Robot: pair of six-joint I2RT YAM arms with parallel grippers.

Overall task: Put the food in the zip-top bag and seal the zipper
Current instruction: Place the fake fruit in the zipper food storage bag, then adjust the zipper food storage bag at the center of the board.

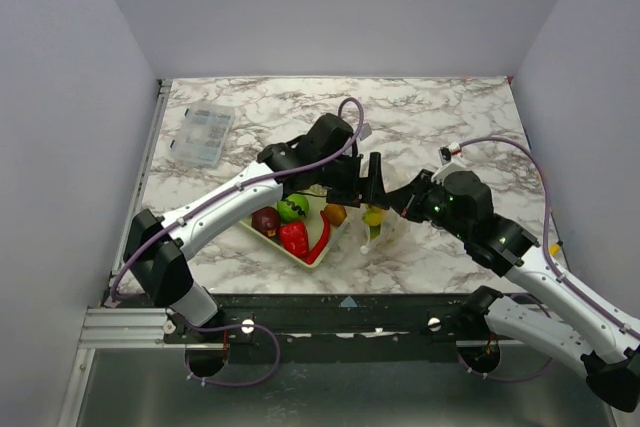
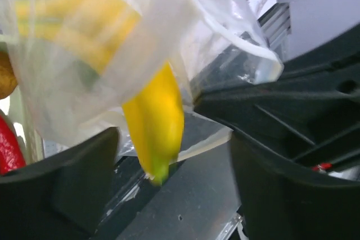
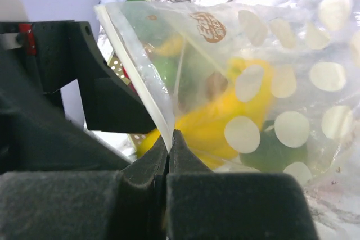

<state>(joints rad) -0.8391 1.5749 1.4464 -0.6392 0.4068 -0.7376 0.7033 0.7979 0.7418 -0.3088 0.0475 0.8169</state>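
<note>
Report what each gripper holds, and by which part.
The right gripper pinches the zip-top bag by its zipper. The left gripper holds nothing: its fingers stand apart around a banana, not touching it.

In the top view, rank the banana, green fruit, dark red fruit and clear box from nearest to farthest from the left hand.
1. Banana, in the bag, just on the near side of the left hand.
2. Green fruit, in the basket, to the hand's left.
3. Dark red fruit, at the basket's left end.
4. Clear box, at the table's far left.
</note>
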